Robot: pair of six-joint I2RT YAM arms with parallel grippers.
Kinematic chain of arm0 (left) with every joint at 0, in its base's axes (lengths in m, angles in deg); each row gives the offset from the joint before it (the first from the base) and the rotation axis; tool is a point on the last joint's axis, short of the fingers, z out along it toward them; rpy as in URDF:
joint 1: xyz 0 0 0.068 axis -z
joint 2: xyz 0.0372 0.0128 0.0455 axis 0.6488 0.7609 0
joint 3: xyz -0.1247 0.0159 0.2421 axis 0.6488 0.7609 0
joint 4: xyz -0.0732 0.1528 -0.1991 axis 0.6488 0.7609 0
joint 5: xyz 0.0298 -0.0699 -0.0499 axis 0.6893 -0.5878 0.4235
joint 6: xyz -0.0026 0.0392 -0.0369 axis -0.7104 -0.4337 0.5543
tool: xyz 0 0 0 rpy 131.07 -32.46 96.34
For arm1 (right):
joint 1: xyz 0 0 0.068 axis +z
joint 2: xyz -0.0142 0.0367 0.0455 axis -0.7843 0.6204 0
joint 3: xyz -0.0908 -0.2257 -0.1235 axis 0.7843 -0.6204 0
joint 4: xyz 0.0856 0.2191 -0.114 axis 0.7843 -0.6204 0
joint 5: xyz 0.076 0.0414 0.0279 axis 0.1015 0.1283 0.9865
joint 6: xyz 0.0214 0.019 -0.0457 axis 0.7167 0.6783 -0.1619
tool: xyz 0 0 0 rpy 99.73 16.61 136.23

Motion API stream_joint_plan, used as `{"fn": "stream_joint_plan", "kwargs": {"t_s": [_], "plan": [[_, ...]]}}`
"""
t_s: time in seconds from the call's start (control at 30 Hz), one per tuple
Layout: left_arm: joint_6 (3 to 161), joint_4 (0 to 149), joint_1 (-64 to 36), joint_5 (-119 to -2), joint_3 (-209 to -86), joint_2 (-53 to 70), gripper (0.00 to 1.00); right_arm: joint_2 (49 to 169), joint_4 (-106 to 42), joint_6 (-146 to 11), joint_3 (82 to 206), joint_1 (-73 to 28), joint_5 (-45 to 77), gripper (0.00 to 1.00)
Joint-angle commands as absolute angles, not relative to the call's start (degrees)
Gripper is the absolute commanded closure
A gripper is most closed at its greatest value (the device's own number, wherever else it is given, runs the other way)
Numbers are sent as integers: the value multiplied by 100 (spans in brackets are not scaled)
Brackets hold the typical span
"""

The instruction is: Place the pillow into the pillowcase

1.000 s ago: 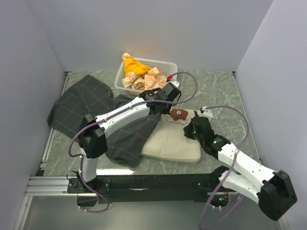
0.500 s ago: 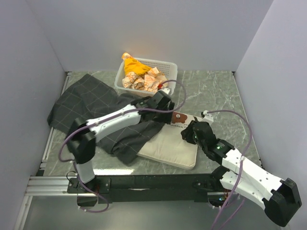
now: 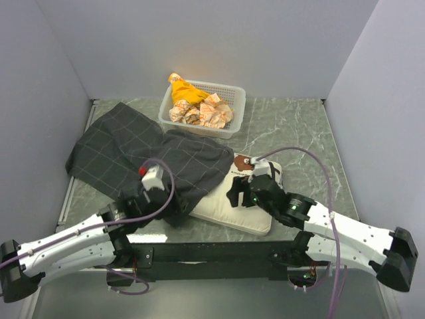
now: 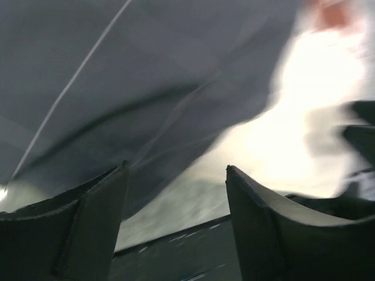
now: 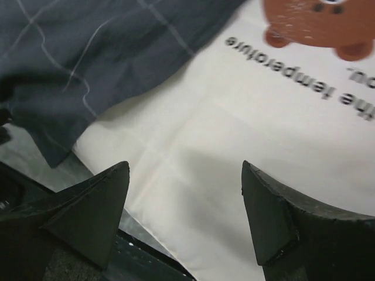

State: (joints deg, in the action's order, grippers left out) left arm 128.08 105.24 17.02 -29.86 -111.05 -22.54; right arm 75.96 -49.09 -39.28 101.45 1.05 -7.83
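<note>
The dark grey checked pillowcase [image 3: 126, 143] lies spread over the left half of the table, and its right edge overlaps the left end of the cream pillow [image 3: 242, 209]. The pillow's bear face [image 3: 248, 161] points toward the back. My left gripper [image 3: 176, 212] hovers at the pillowcase's near edge, open and empty. In the left wrist view the gripper [image 4: 176, 175] sits low by the blurred pillowcase [image 4: 117, 88] and pillow [image 4: 304, 111]. My right gripper [image 3: 236, 194] is open above the pillow. In the right wrist view it [image 5: 184, 170] frames bare pillow [image 5: 234, 129] beside the pillowcase [image 5: 88, 52].
A white basket [image 3: 232, 93] holding orange and wrapped items stands at the back centre. Grey walls close in the left, back and right sides. A black rail [image 3: 212, 254] runs along the near table edge, just below both grippers.
Both grippers have gone from shut to open. The left arm pulled back from the pillow's far end to the near left, and the pillowcase dropped flat. The right gripper shifted left over the pillow.
</note>
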Motion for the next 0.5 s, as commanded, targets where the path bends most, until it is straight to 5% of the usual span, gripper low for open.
{"fn": "stream_joint_plan", "kwargs": {"t_s": [0.0, 0.27, 0.47], "plan": [[14358, 10868, 1896, -2740, -10055, -3115, 30, 8193, -4565, -4654, 10658, 765, -1157, 16], [15450, 10685, 1949, -2933, -8806, -3987, 30, 9081, -4116, -5401, 10957, 1364, -1201, 15], [15546, 9989, 2001, -3039, -8523, -3522, 30, 9678, -3967, -5762, 11010, 1733, -1288, 14]]}}
